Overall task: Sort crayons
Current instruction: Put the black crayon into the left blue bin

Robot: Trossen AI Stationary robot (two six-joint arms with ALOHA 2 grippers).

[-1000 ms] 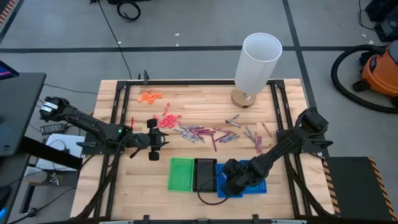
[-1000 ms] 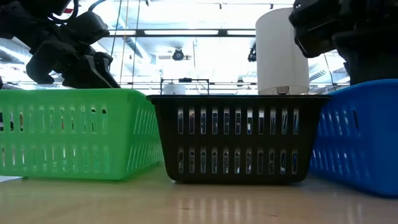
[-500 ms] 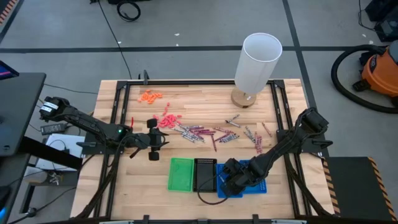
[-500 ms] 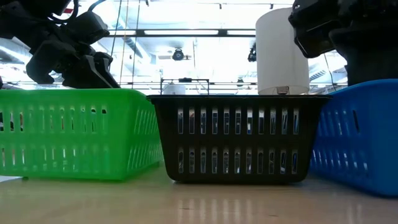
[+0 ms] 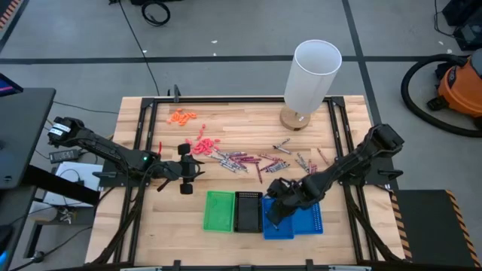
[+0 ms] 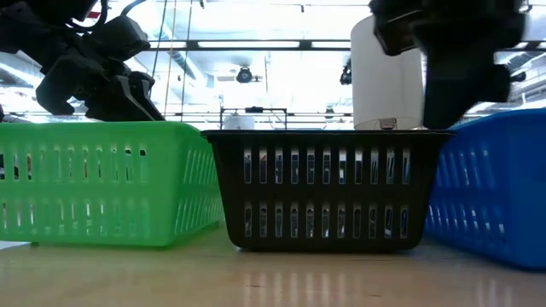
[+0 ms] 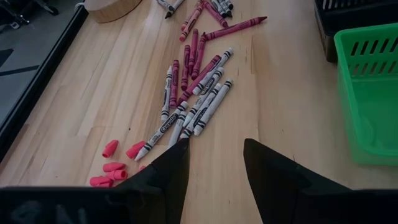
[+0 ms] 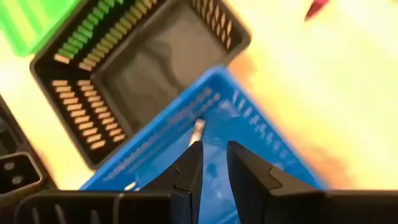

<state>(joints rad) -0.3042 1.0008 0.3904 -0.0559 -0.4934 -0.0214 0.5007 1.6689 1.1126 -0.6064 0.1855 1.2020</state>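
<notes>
Many crayons (image 5: 256, 160), grey, maroon and pinkish, lie scattered flat on the wooden table beyond four small trays; the left wrist view shows a cluster of them (image 7: 196, 99). My right gripper (image 5: 275, 213) hangs above the left blue tray (image 5: 303, 223), near its far left corner, pointing steeply down. Its fingers stand slightly open (image 8: 213, 158) with nothing between them. One grey crayon (image 8: 197, 129) lies on the blue tray's floor below it. My left gripper (image 5: 188, 170) waits open (image 7: 214, 162) at the table's left, just short of the crayons.
A green tray (image 5: 220, 211) and a black tray (image 5: 247, 211) stand left of the two blue ones, near the front edge. A tall white cylinder (image 5: 312, 75) on a round wooden base stands at the back. Orange bits (image 5: 181, 116) and pink bits (image 5: 202, 145) lie far left.
My right gripper has risen and gone toward the table's far edge, staying over the left blue tray's left side, and has rolled somewhat about its own line.
</notes>
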